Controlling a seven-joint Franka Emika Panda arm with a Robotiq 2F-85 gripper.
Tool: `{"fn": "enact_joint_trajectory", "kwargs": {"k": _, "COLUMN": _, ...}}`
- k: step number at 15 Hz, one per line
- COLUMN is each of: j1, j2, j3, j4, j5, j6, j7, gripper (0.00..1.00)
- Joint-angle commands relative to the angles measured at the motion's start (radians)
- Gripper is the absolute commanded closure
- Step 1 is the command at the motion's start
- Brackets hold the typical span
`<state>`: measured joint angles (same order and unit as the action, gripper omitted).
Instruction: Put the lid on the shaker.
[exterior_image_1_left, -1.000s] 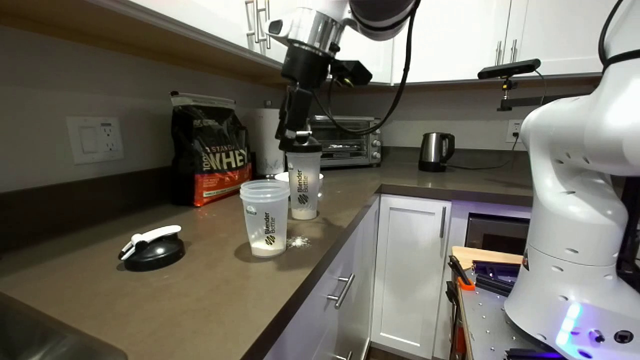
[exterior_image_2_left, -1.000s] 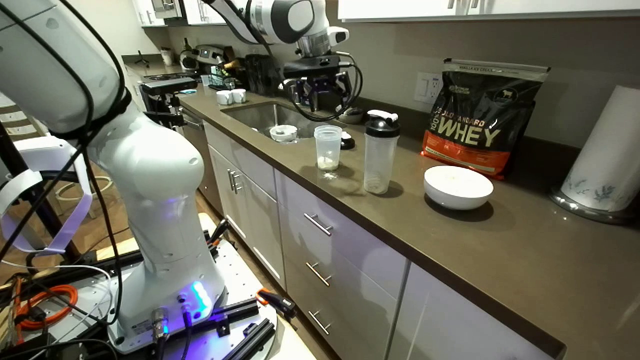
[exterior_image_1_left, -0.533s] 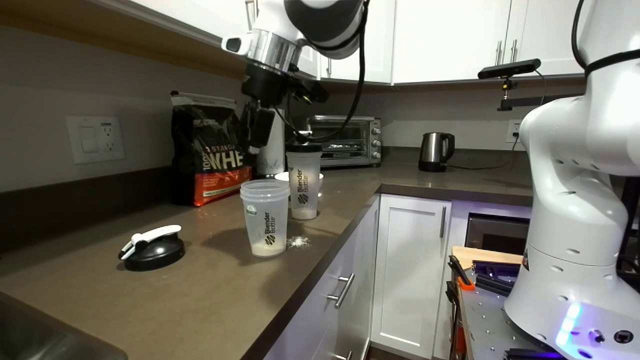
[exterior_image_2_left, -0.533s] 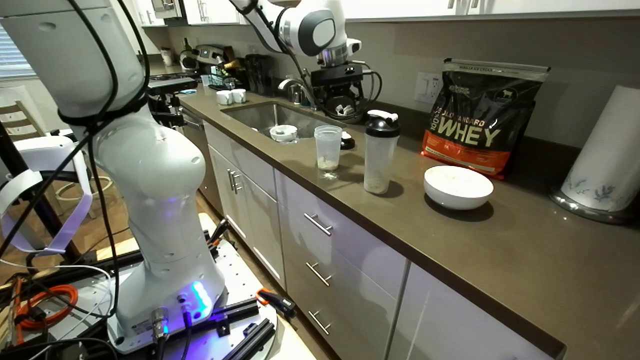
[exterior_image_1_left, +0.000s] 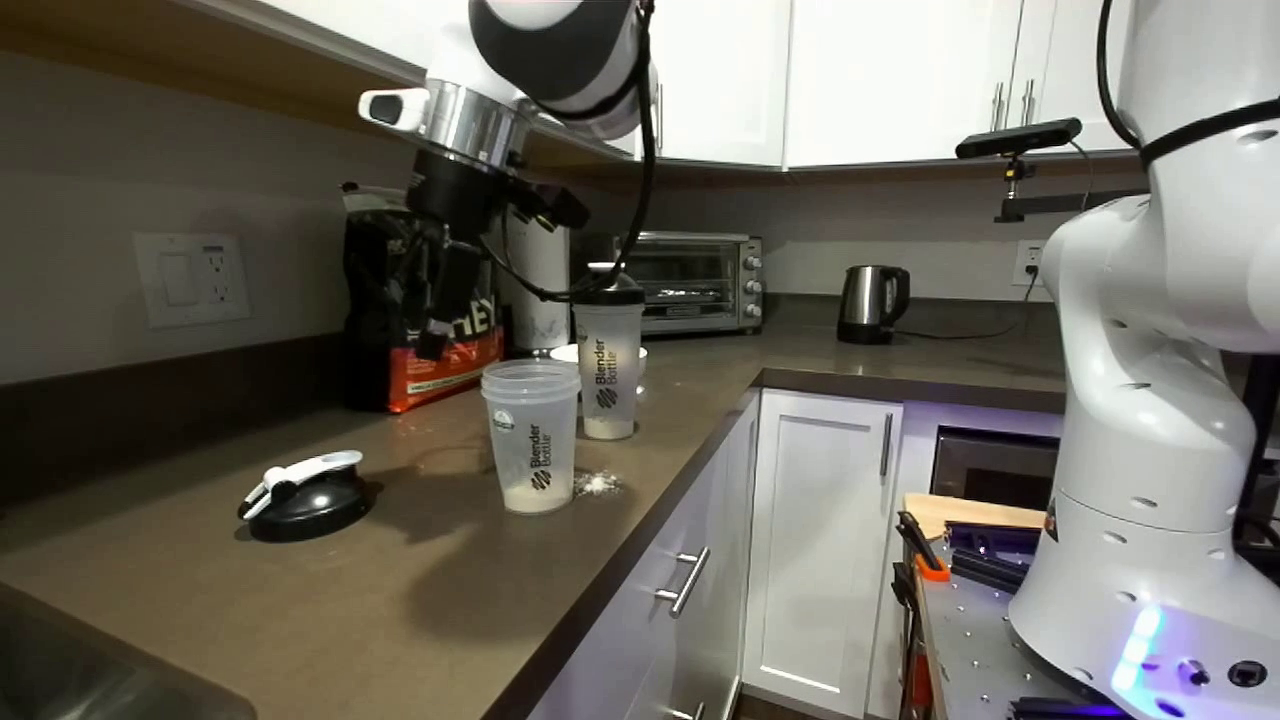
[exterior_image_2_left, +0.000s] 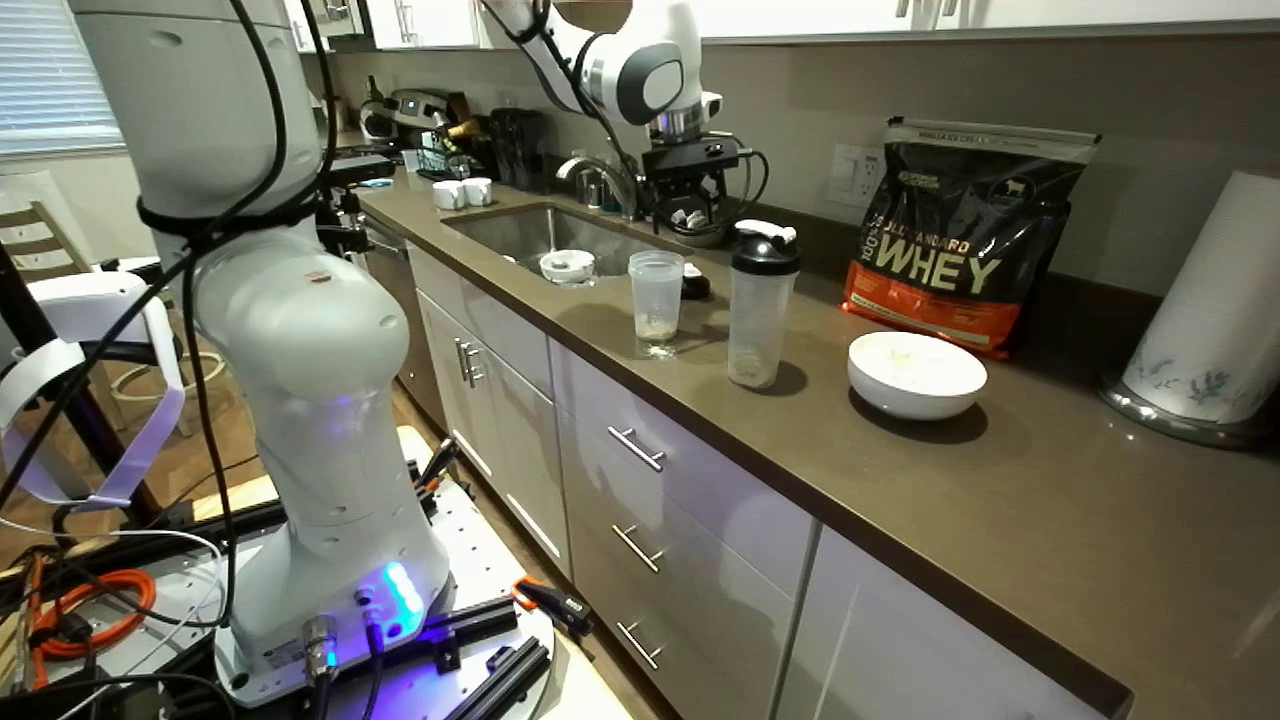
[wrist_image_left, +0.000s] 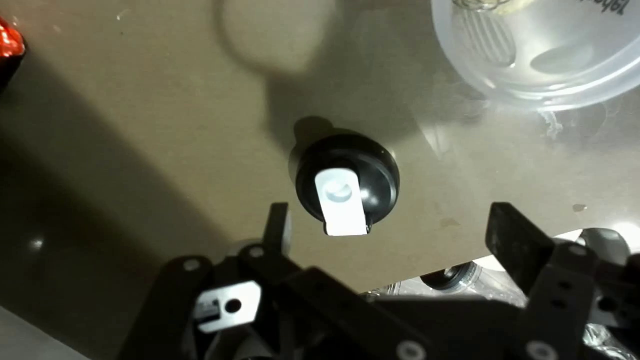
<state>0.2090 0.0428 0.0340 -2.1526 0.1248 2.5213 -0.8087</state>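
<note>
On the counter (exterior_image_1_left: 330, 620), the lid (wrist_image_left: 348, 184) is lying apart from the uncapped shaker (exterior_image_1_left: 533, 440) while wide-set, empty fingers (wrist_image_left: 515, 245) are hovering higher, seemingly preparing the lid's pickup, next needing to centre and descend.

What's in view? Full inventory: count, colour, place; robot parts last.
lid: 1, black and white, on counter
shaker cup: 1, translucent, open, on counter
bowl: 1, white, on counter
lidded Blender Bottle: 1, translucent, black-topped, between shaker cup and bowl
powder spill: 1, white, beside shaker cup
whey bag: 1, black and orange, near bowl
paper towel roll: 1, white, on counter
toaster oven: 1, silver, on counter
kettle: 1, silver and black, on counter
sink: 1, grey, in counter
dish: 1, white, in sink
mugs: 2, white, near sink
outlet plates: 2, white, above counter
cabinets: several, white, above and below counter
background clutter: many, mixed colours, past sink
arm: 1, white, over counter
gripper: 1, black, open, above counter
</note>
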Motion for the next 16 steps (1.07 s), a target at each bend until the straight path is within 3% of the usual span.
{"fn": "enact_joint_trajectory", "kwargs": {"k": 1, "j1": -0.041, "j2": 0.003, "j3": 0.043, "j4": 0.001, "j5": -0.005, "j6": -0.001, "j7": 0.005, "gripper": 0.00}}
{"fn": "enact_joint_trajectory", "kwargs": {"k": 16, "j1": -0.056, "j2": 0.049, "j3": 0.083, "j4": 0.037, "j5": 0.018, "j6": 0.026, "j7": -0.044, "gripper": 0.00}}
